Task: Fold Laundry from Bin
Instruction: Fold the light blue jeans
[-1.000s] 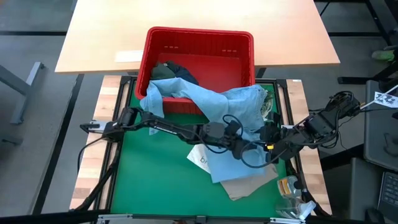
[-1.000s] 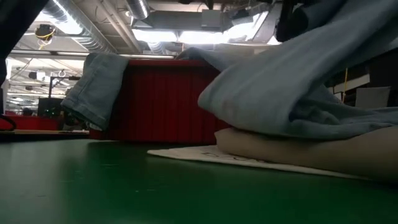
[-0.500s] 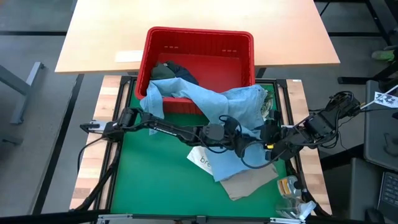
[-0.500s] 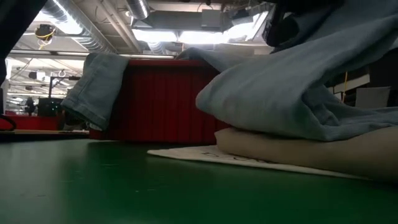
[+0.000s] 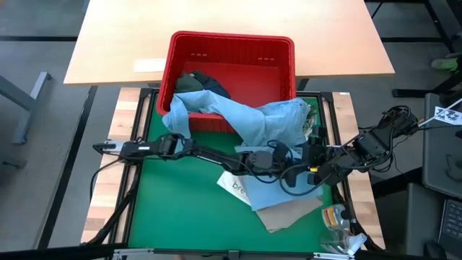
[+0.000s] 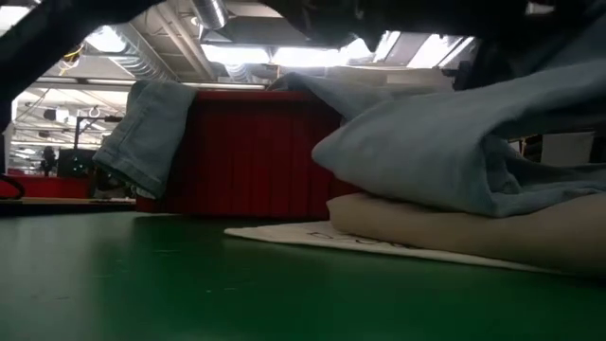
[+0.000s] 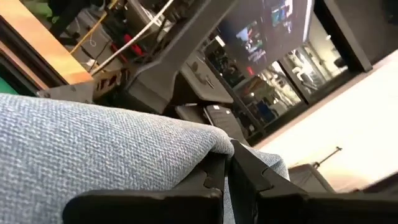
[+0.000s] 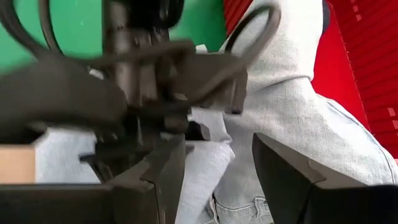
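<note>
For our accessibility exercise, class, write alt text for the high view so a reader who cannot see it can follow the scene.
Overhead view: the left pincer, shut on the light blue jeans, holds them where they trail from the red bin onto the green mat. The right pincer is open at the jeans' edge beside it. A white tote bag and a beige garment lie underneath.

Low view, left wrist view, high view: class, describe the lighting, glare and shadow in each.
Low view: ceiling lights glare; the red bin and light blue jeans sit backlit and dim. Left wrist view: the left gripper, shut on the jeans, is a dark shape against a washed-out bright background. High view: even light on the green mat, little shadow.
</note>
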`<state>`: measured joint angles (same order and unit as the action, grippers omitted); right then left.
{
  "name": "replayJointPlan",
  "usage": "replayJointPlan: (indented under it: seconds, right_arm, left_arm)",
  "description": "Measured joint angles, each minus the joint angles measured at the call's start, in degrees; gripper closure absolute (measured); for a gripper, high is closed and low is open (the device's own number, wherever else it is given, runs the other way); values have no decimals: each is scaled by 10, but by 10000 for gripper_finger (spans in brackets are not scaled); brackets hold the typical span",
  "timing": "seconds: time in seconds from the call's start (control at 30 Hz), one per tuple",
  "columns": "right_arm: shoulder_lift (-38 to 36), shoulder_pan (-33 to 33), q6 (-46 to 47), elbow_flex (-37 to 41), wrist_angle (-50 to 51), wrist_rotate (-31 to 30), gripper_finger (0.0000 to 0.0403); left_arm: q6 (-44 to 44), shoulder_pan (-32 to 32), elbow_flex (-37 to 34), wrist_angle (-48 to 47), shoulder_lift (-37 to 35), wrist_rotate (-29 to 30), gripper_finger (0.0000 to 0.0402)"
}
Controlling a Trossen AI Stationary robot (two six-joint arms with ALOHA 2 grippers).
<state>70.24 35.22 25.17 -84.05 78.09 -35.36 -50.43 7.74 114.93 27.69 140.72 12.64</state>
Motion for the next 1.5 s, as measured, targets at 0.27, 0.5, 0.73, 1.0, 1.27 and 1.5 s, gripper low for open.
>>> replayJointPlan:
  seconds: [0.27, 0.5, 0.73, 1.0, 1.27, 1.5]
  right_arm:
    - [0, 0, 0, 0, 0, 0, 217]
    - [0, 0, 0, 8, -4, 0, 217]
    - [0, 0, 0, 27, -4, 0, 217]
    - [0, 0, -2, 28, -4, 0, 217]
    - [0, 1, -7, 27, -4, -4, 217]
    - [0, 1, -19, 27, 0, 0, 217]
  left_arm:
    - [0, -20, 16, 0, 50, 24, 391]
    - [1, -26, 16, 3, 81, 26, 389]
    - [71, -17, 16, 14, 81, 26, 368]
    - [107, -19, 16, 20, 80, 28, 269]
    - [279, -22, 16, 41, 59, 29, 242]
    - [327, -18, 16, 21, 47, 28, 243]
